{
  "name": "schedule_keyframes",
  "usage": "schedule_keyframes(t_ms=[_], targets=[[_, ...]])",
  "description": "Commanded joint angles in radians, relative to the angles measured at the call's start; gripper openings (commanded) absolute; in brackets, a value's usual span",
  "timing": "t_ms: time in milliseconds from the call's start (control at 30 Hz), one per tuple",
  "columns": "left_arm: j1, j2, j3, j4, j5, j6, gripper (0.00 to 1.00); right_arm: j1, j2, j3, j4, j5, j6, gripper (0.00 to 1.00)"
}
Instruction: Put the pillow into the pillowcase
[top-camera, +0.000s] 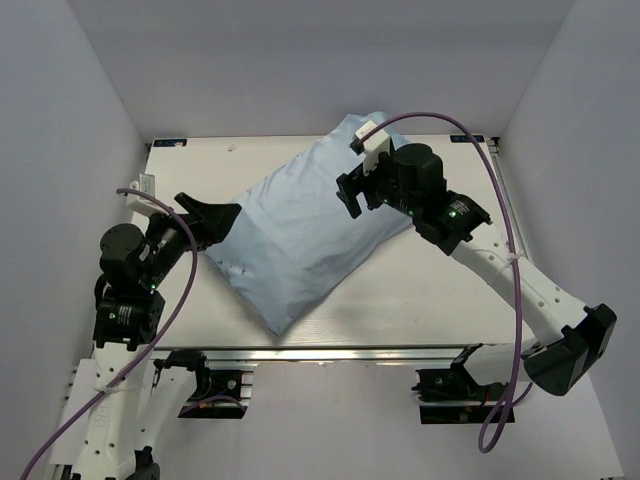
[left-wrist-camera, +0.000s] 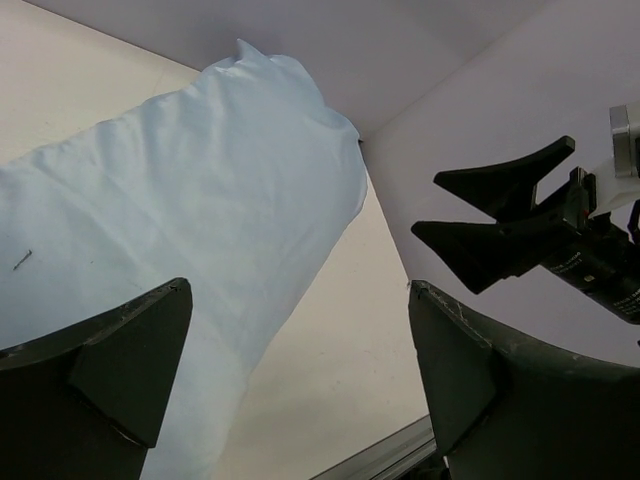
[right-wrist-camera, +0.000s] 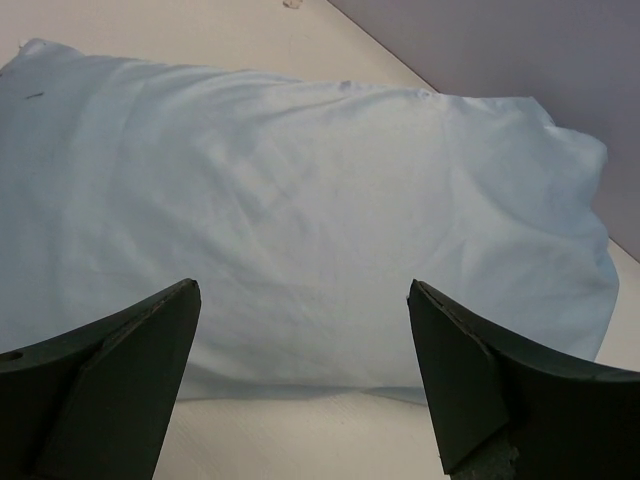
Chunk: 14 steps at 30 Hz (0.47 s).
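The pillowcase (top-camera: 300, 235) lies diagonally across the pale table (top-camera: 430, 290), filled out and rounded from near corner to far corner. No white shows anywhere, so I judge the pillow is fully inside it. The left gripper (top-camera: 225, 225) sits at the case's left edge and the right gripper (top-camera: 348, 197) hangs over its upper right part. Both have their jaws spread wide with nothing between them. The step in hand looks like letting go and clearing away. To do it well, lift each arm straight off the cloth before swinging it aside, so that no fingertip catches a fold and drags the bundle. The fabric is thin, light blue and matte, with fine creases over a soft, plump filling. The far corner looks slack and flatter; which end is the opening I cannot tell
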Motion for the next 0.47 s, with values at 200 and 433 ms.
schedule_keyframes(t_ms=[200, 433], targets=[[0.002, -0.043, -0.015, 0.033, 0.010, 0.009, 0.98, 0.000, -0.033, 0.001, 0.012, 0.038, 0.023, 0.89], [0.002, -0.074, -0.038, 0.018, 0.004, 0.014, 0.98, -0.009, -0.019, -0.011, 0.025, 0.022, 0.049, 0.90]])
